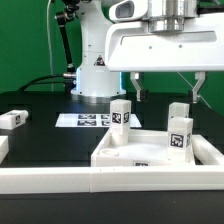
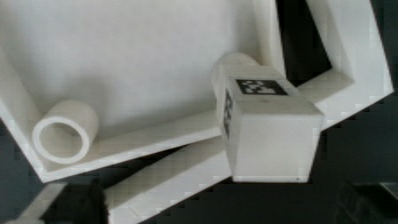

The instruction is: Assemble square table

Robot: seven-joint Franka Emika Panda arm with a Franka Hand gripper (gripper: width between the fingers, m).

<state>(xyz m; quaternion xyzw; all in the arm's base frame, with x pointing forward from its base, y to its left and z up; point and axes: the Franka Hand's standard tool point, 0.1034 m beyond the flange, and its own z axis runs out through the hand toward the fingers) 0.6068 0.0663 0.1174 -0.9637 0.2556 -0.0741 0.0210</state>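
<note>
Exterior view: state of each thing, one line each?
hand: open, empty, above the tabletop
tabletop: flat, hollow side up
left leg: upright on the tabletop
right leg: upright on the tabletop
rear leg: upright, partly hidden
loose leg: on its side, apart from the tabletop

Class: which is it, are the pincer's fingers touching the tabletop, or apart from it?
Apart. The exterior view shows the pincer open above the tabletop, with dark background plainly visible between its fingertips and the tray.
</note>
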